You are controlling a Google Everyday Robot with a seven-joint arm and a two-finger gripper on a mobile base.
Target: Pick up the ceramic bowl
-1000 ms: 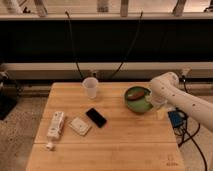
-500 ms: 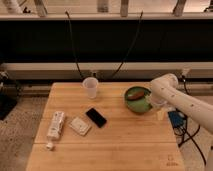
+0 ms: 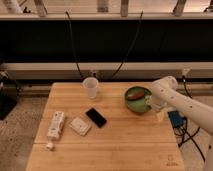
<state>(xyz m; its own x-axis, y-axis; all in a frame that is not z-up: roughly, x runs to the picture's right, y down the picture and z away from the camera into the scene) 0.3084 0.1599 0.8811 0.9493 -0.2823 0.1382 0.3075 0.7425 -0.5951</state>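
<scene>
- A green ceramic bowl (image 3: 135, 99) with a brown patch inside sits on the wooden desk (image 3: 120, 147), near the desk's far right corner.
- A white arm reaches in from the bowl's right. Its gripper (image 3: 156, 103) is at the bowl's right rim.
- Whether the gripper is open or clamped on the rim cannot be told.
- Left of the bowl stands a translucent cup (image 3: 91, 87).
- Nearer than the cup lies a black phone (image 3: 95, 117).

The robot's arm (image 3: 189, 107) is white and smooth, built of thick tubular segments with a rounded, bulbous joint (image 3: 167, 84) near its end. Its pincer (image 3: 153, 103), pale grey-white, sits at the arm's tip, over the right side of the tabletop (image 3: 115, 145).
</scene>
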